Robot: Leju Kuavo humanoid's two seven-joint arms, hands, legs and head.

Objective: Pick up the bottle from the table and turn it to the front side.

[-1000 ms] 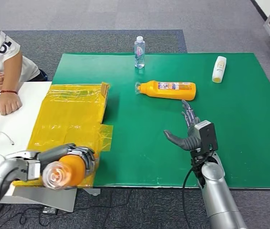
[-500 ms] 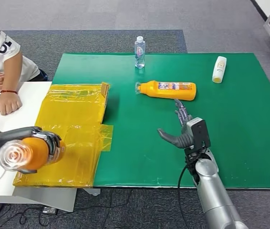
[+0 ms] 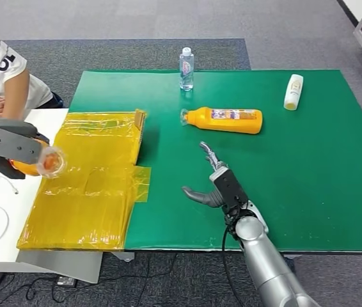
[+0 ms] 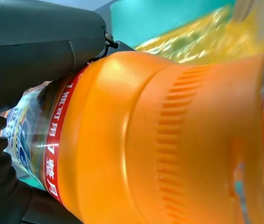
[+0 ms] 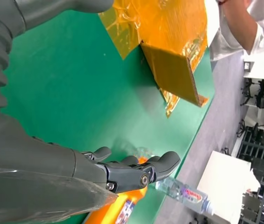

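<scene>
Since a second ago my left hand [image 3: 5, 146] has carried its orange plastic bottle [image 3: 41, 163] up and leftward, gripped sideways — label presumably turning frontward. My right hand [image 3: 213, 185] has slid left over the green mat [image 3: 323, 166], fingers spread, holding nothing.

head view high, looking down, wrist views close, sharing green mat [image 3: 314, 179]

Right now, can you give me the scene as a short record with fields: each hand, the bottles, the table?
left hand: holds an orange bottle, cap end toward the camera, beside the yellow sheet
right hand: empty, fingers spread, above the green mat
second orange bottle: lying on the mat
clear water bottle: upright, far edge
white bottle: lying, far right
</scene>
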